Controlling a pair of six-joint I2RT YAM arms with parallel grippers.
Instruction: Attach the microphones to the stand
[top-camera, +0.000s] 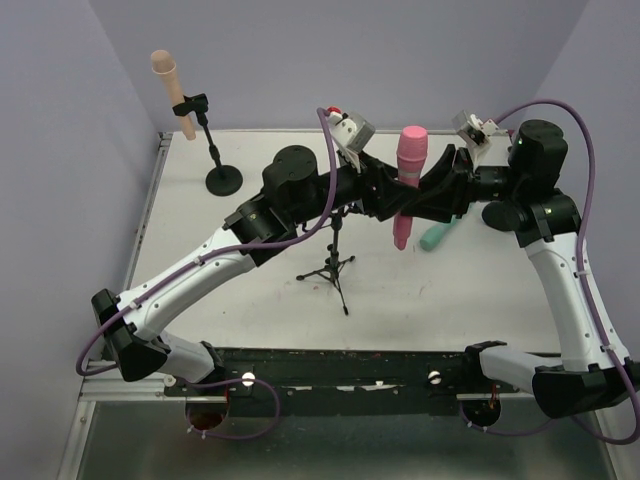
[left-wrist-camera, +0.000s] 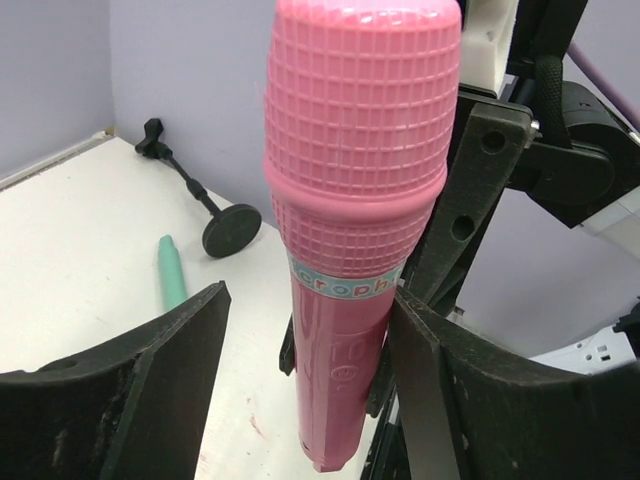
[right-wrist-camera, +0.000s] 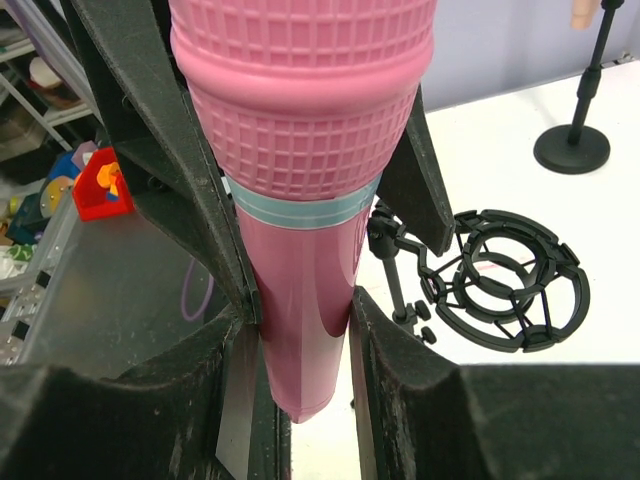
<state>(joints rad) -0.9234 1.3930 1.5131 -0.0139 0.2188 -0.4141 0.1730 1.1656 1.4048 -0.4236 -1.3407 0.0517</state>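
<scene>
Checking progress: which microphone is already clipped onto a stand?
The peach-beige microphone, clipped in the far-left round-base stand. The pink one is in the right claw; the teal one lies on the table.

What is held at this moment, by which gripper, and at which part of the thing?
The right gripper holds the pink microphone by its lower handle, below the pale band; the left gripper is open around it.

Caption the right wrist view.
Right gripper clamps the upright pink microphone; empty shock mount stands just beyond it.
</scene>
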